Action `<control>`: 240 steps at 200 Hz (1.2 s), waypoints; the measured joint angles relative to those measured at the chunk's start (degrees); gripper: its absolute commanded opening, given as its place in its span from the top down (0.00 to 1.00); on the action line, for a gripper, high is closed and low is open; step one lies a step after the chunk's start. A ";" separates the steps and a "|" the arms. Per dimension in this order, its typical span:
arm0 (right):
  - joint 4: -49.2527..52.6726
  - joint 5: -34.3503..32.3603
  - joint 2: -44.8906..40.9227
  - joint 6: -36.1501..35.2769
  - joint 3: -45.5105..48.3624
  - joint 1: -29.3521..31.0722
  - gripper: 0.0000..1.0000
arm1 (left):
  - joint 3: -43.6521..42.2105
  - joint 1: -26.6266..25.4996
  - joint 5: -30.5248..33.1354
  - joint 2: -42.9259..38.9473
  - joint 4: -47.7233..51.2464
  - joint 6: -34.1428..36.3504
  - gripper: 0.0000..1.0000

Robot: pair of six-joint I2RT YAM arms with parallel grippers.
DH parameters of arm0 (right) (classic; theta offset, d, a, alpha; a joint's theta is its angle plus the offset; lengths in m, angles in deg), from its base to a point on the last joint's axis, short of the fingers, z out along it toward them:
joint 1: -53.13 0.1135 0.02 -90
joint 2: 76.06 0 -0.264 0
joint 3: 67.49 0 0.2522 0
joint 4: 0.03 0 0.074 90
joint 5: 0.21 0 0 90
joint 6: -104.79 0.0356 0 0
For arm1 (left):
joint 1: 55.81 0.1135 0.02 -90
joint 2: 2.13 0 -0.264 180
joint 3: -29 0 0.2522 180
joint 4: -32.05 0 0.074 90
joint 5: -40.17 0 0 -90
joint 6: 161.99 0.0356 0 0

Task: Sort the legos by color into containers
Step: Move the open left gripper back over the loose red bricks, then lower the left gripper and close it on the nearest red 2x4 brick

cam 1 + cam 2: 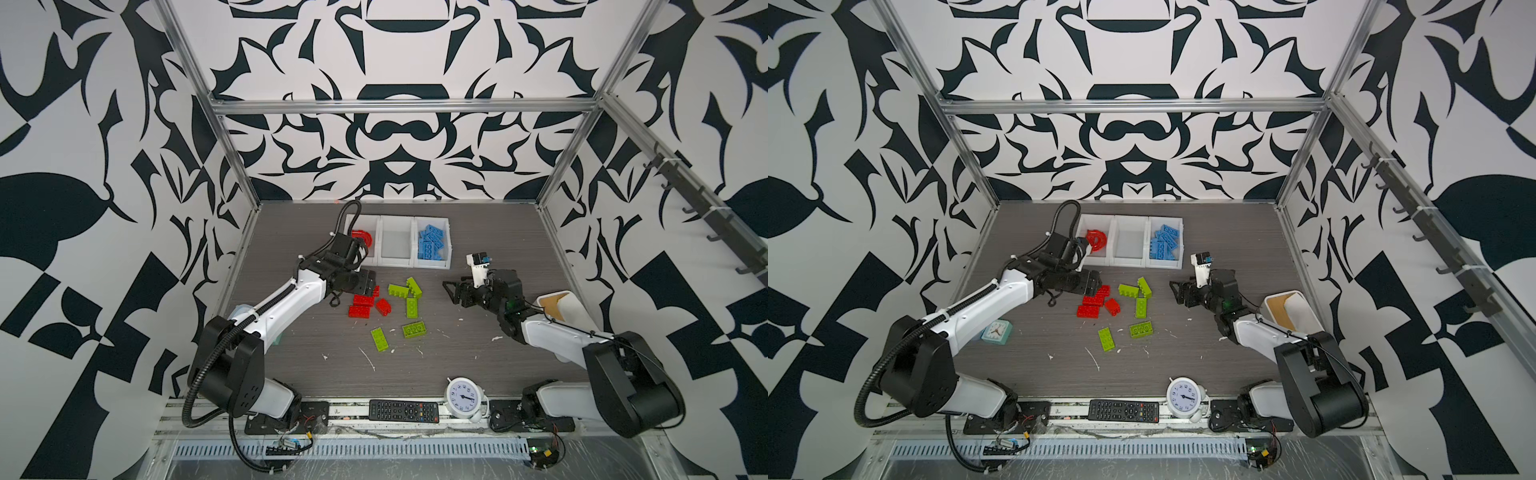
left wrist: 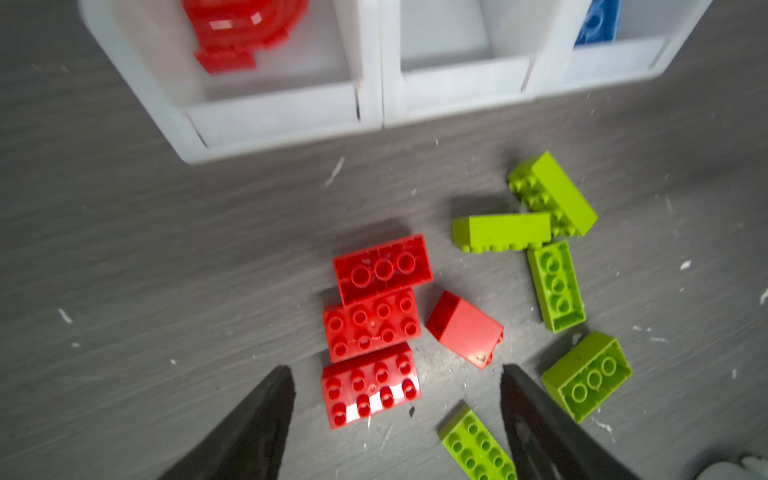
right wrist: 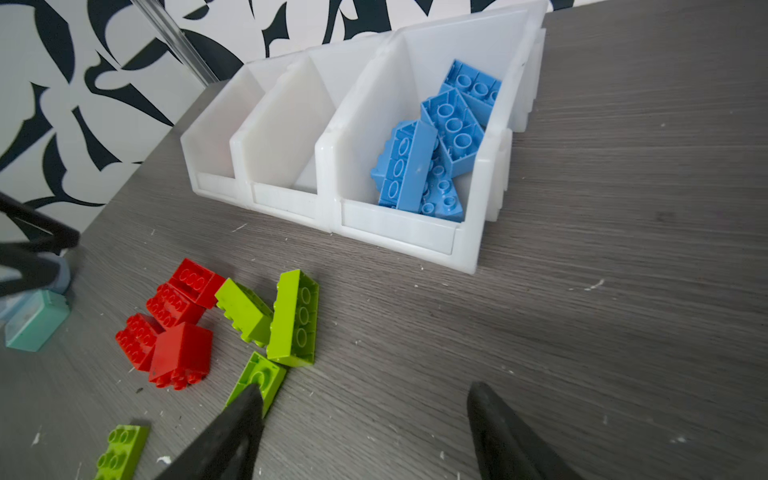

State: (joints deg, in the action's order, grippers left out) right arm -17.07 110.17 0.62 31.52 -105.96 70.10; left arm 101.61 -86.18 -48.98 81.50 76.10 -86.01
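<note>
Three white containers (image 1: 1129, 261) stand joined in a row at the far side of a grey desk (image 1: 478, 361). In both top views the left container holds a red arch piece (image 1: 1096, 240), the middle one is empty, and the right one holds a heap of blue legos (image 1: 434, 241).

Four red bricks (image 1: 365, 305) lie close together on the desk in front of the containers, three of them touching in a line. Just beside them on the right lie five green bricks (image 1: 409, 297), loosely scattered.

The left jaws hang over the red cluster, spread wide and holding nothing. In the left wrist view a studded red brick (image 2: 370, 388) lies on the desk between their tips. The right jaws are also wide open and empty, hovering near the green bricks and well short of the containers.

Blue looks finished, red is barely begun and green is not started. The step in hand seems to be picking up a red brick. The next move likely calls for lowering the left jaws around that one brick without catching its touching neighbour, then carrying it to the container with the arch.
</note>
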 measured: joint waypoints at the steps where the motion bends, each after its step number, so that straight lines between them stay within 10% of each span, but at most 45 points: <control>1: -0.11 0.04 0.04 0.07 0.04 0.00 0.20 | -0.15 -0.13 0.07 0.00 0.02 -0.04 0.16; 240: -5.88 1.07 -1.42 1.99 4.42 0.00 0.19 | -9.27 -3.45 5.79 6.12 -3.32 -8.68 0.21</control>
State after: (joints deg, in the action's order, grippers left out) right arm -22.95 111.24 -0.80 33.51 -101.54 70.10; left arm 92.34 -89.64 -43.19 87.62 72.77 -94.69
